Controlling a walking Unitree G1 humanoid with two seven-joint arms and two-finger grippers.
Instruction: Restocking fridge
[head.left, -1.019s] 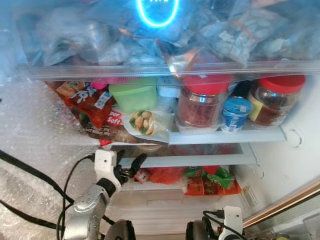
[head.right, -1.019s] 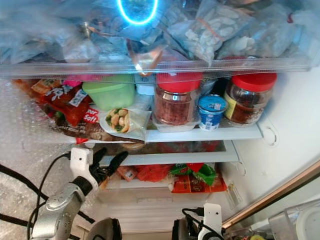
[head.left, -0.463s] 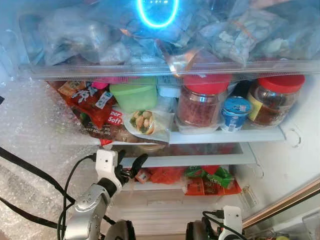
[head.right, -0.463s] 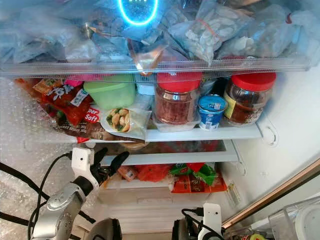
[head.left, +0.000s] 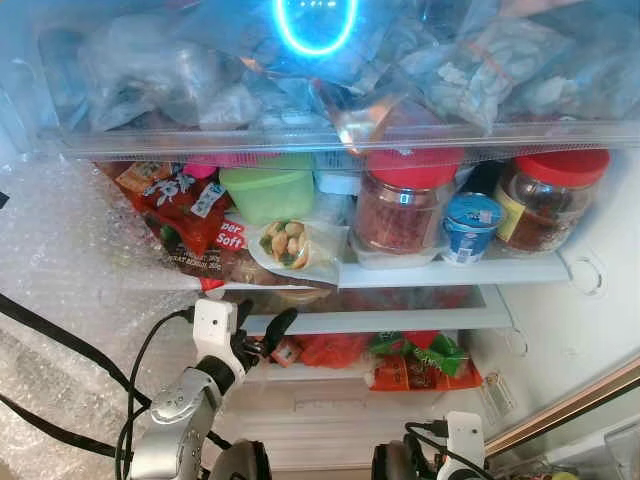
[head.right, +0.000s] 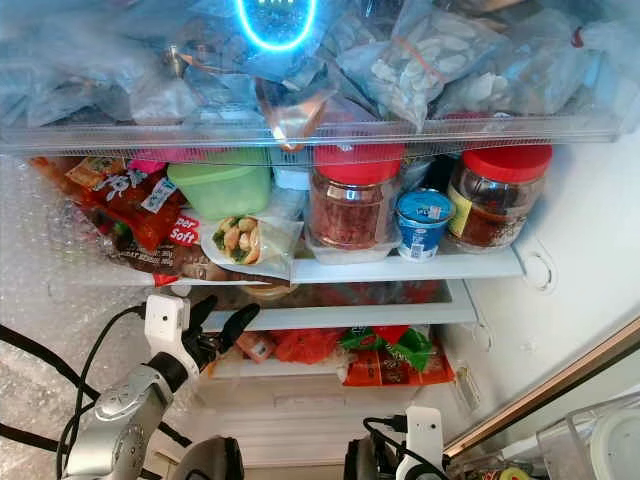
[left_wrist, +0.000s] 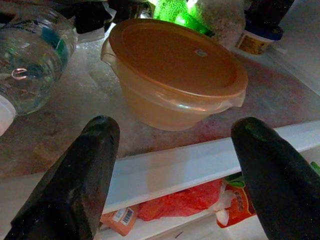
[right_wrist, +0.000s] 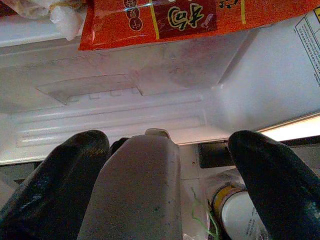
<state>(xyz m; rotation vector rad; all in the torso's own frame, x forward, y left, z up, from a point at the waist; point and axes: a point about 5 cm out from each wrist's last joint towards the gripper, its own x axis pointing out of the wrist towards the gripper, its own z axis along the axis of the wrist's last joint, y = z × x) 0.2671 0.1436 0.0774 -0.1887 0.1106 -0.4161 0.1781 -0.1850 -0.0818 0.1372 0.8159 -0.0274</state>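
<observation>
- Before the open fridge, your left gripper (head.left: 258, 328) is raised to the front rail of the lower shelf (head.left: 400, 321), its two black fingers (left_wrist: 75, 182) spread wide and holding nothing.
- Through the left wrist view, an orange lidded tub (left_wrist: 172, 72) sits on that shelf straight between the spread fingers but well back from them, with a clear water bottle (left_wrist: 30, 52) just beside it and a small blue-lidded pot (left_wrist: 257, 39) further in.
- Your right gripper (right_wrist: 165, 165) hangs low by the fridge floor, its fingers apart around a grey metal part between them that they do not seem to pinch; an orange snack packet (right_wrist: 200, 17) lies above it.
- On the middle shelf (head.left: 450, 272) above, a green tub (head.left: 266, 193), a bag of wraps (head.left: 290, 246), two red-lidded jars (head.left: 408, 208) and a blue yoghurt pot (head.left: 472, 226) stand crowded together; red snack packets (head.left: 185, 215) fill its left end.
- Judging by this, you are on the approach: the left gripper is lined up on the orange tub, either to shift it or to make room, and no grasp has been made.
- Your next move calls for reaching in over the rail, keeping the fingers wide enough to clear the tub's rim and steering off the bottle.
- Against the earlier pictures, the left gripper has crept slightly up and toward the shelf edge; the shelves' contents sit as they did, and the right arm has stirred slightly too.
</observation>
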